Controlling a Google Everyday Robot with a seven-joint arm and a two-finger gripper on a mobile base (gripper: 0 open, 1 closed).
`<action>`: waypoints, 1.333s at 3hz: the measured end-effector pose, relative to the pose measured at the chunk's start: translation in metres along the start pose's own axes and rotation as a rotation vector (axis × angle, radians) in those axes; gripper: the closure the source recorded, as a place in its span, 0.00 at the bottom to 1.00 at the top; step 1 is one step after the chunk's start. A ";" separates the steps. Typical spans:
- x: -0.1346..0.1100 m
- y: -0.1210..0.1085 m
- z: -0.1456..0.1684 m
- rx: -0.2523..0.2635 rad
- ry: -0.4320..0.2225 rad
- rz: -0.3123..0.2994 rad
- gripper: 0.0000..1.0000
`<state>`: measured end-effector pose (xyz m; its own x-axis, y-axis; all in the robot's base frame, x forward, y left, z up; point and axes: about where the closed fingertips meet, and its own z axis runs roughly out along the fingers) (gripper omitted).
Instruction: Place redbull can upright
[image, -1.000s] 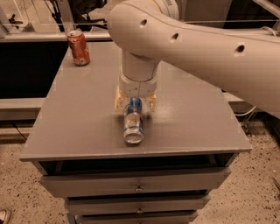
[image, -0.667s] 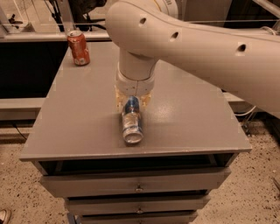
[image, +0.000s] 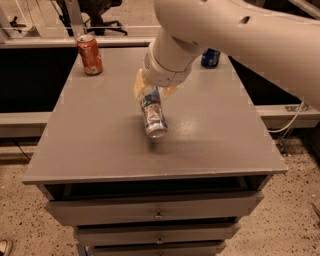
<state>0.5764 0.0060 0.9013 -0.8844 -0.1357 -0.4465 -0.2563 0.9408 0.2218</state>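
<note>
The redbull can (image: 153, 116) is tilted over the middle of the grey table (image: 100, 135), its silver end pointing down and toward the camera. Whether that end touches the table is unclear. The gripper (image: 154, 94) pinches the can's upper end in its jaws. An orange can (image: 90, 54) stands at the far left corner and a blue can (image: 210, 58) at the far right.

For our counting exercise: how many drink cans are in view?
3: redbull can, tilted in the gripper mid-table; orange can, far-left corner; blue can, far right, partly behind the arm, which may hide others.
</note>
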 end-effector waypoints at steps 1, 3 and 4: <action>-0.042 -0.003 -0.026 -0.160 -0.183 -0.019 1.00; -0.097 -0.004 -0.067 -0.502 -0.574 0.017 1.00; -0.089 -0.014 -0.077 -0.497 -0.619 -0.039 1.00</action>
<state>0.6285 -0.0185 1.0042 -0.5312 0.1683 -0.8304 -0.5557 0.6706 0.4914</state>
